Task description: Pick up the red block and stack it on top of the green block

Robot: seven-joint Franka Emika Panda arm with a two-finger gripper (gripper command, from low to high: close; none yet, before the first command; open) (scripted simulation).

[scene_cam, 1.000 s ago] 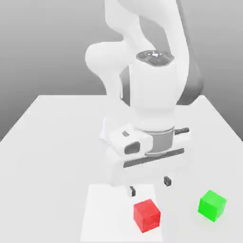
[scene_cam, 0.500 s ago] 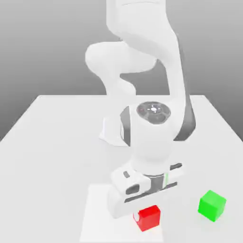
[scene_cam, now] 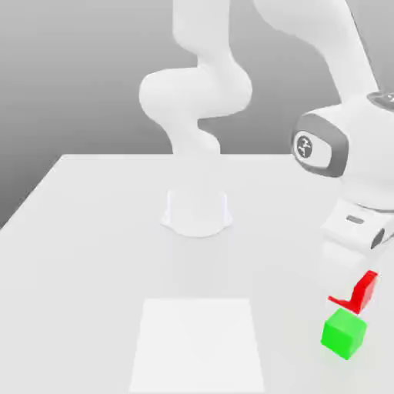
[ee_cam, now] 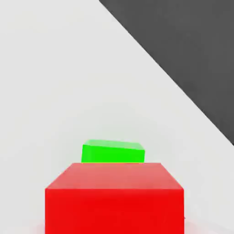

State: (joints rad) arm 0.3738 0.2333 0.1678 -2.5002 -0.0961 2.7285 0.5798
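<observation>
One green block (scene_cam: 343, 333) is sitting on the table (scene_cam: 77, 269), between 4 and 5 o'clock in the exterior view. Just off it, toward 1 o'clock, the red block (scene_cam: 365, 292) is hanging, the hand (scene_cam: 352, 295) gripping it. Judgement: red is looking stiff, probably light, not fragile; opposite side faces, mid-height, are offering the best hold.

Red block (scene_cam: 365, 292) partly hidden by claw (scene_cam: 346, 265).
</observation>
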